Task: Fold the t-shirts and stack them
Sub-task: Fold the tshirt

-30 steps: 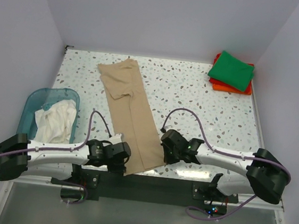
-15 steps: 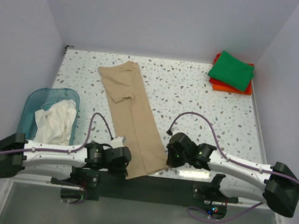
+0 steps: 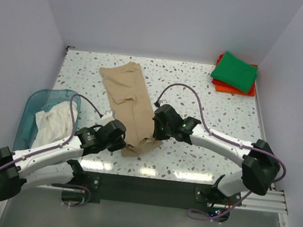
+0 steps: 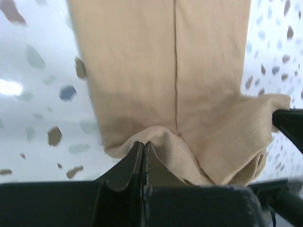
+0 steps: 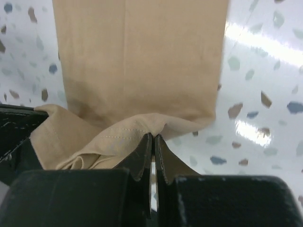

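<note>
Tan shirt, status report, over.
Both shut on tan shirt near hem: left claw, right claw. Hem doubled over the body. Off left, teal basket, apart.

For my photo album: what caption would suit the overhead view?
Left hand and right hand pinch the near hem of the tan t-shirt above the speckled table.

I see the left gripper [image 4: 143, 145] clamped on the tan t-shirt [image 4: 161, 71]. Its hem bunches over the speckled table [image 4: 33, 94].

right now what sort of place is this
Probably a robot lab cell: plain walls box in a speckled table, two arms are bolted at its near edge, folded t-shirts stacked in a corner.
</note>
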Available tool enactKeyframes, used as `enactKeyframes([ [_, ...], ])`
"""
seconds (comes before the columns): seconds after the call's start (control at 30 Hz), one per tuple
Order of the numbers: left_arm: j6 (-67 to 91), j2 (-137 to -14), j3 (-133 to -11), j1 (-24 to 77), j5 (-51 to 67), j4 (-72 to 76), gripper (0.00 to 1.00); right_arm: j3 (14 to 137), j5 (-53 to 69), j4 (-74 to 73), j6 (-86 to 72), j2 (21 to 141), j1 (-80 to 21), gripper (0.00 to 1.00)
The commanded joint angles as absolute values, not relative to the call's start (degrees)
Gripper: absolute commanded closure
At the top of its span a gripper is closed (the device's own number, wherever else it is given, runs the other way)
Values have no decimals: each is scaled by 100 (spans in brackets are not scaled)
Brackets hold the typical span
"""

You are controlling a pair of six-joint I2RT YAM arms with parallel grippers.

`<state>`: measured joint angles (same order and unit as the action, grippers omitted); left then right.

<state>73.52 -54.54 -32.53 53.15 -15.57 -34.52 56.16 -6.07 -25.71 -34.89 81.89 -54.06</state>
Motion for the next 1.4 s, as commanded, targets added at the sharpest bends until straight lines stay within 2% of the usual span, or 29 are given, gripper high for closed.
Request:
enactKeyframes([
  [0.0, 6190, -5800, -3778, 4581, -1933, -3129, 100, 6369, -660, -2321, -3261, 8813, -5020, 100],
  [0.23, 5441, -6556, -4192, 3158, -1995, -2401, 100, 7750, -536, -2048, -3120, 10308, -4378, 100],
  [0.47, 5318, -7285, -4412, 2374, -1750, -1855, 100, 9156, -256, -2127, -3050, 11511, -3982, 100],
  [0.83, 4931, -8147, -4676, 1504, -1187, -1196, 100, 9949, 113, -2197, -3059, 12331, -3674, 100],
  [1.13, 4834, -8648, -4904, 1275, -791, -888, 100, 10371, 246, -2268, -3085, 12603, -3498, 99],
  [1.23, 4852, -8570, -4939, 1160, -782, -932, 77, 10441, 369, -2311, -3059, 12621, -3402, 79],
  [1.27, 4808, -8395, -4931, 1134, -782, -923, 60, 10424, 369, -2312, -3041, 12560, -3375, 67],
  [1.37, 4615, -8009, -4930, 1037, -668, -870, 39, 10310, 465, -2268, -2945, 12306, -3261, 52],
])
